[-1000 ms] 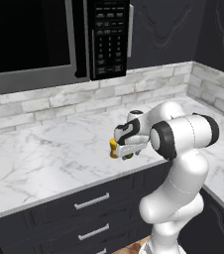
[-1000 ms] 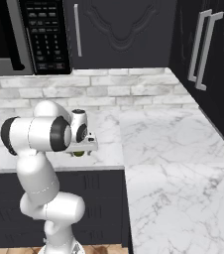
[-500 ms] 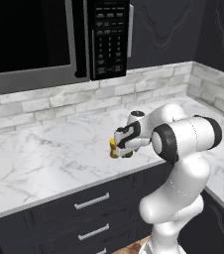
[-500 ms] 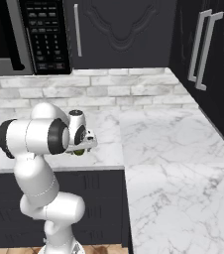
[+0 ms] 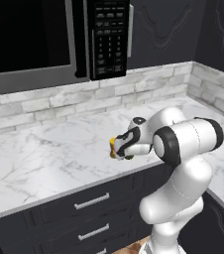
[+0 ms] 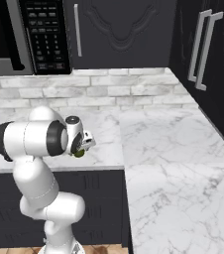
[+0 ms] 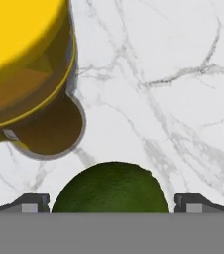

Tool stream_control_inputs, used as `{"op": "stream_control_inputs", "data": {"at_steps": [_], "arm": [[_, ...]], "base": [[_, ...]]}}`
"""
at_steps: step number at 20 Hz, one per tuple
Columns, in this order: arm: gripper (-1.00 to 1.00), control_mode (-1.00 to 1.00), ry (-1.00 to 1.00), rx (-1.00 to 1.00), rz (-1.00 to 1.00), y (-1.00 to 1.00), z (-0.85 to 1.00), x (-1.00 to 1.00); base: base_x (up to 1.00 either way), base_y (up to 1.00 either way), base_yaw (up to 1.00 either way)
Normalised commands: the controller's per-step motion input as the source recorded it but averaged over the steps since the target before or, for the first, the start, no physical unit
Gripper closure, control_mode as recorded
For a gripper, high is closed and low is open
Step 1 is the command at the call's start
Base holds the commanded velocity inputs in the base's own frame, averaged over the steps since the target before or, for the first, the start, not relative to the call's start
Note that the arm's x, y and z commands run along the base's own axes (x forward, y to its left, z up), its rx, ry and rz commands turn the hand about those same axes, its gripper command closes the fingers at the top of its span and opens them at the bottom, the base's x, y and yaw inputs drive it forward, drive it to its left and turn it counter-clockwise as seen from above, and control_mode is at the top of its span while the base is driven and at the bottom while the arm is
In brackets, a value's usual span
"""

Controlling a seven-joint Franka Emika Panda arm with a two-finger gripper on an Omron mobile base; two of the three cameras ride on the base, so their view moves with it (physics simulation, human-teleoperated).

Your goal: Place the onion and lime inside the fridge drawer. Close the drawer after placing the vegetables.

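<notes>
At counter edge — claw (image 7: 112,201) spread around lime (image 7: 110,187) | hand view: yellow jar (image 7: 27,74) beside

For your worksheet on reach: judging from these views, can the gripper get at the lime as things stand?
Probably yes: the lime sits between the gripper tips on the marble counter. The yellow object stands beside it, not in between.

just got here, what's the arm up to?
The gripper is low over the marble counter with the lime sitting between its fingertips; I can't tell whether they're touching it. A yellow-topped brown container stands just beyond the lime. The lime hasn't been lifted clear yet.
</notes>
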Motion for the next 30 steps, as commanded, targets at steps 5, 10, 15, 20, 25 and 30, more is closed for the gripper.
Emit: {"op": "stream_control_inputs", "data": {"at_steps": [5, 10, 15, 20, 25, 30], "arm": [[1.00, -1.00, -0.06, -0.01, 0.07, 0.01, -0.28, -0.07], [1.00, -1.00, -0.03, -0.01, 0.04, 0.00, -0.23, -0.06], [1.00, -1.00, -0.11, 0.00, 0.01, -0.11, 0.09, -0.28], [1.00, -1.00, -0.13, -0.01, 0.00, -0.07, 0.58, -0.36], [1.00, -1.00, -0.09, -0.03, 0.00, -0.03, 0.84, -0.51], [1.00, -1.00, -0.02, -0.05, -0.07, -0.03, 0.85, -0.57]], "base": [[0.00, 0.00, 0.00], [0.00, 0.00, 0.00], [0.00, 0.00, 0.00], [0.00, 0.00, 0.00], [0.00, 0.00, 0.00], [0.00, 0.00, 0.00]]}}
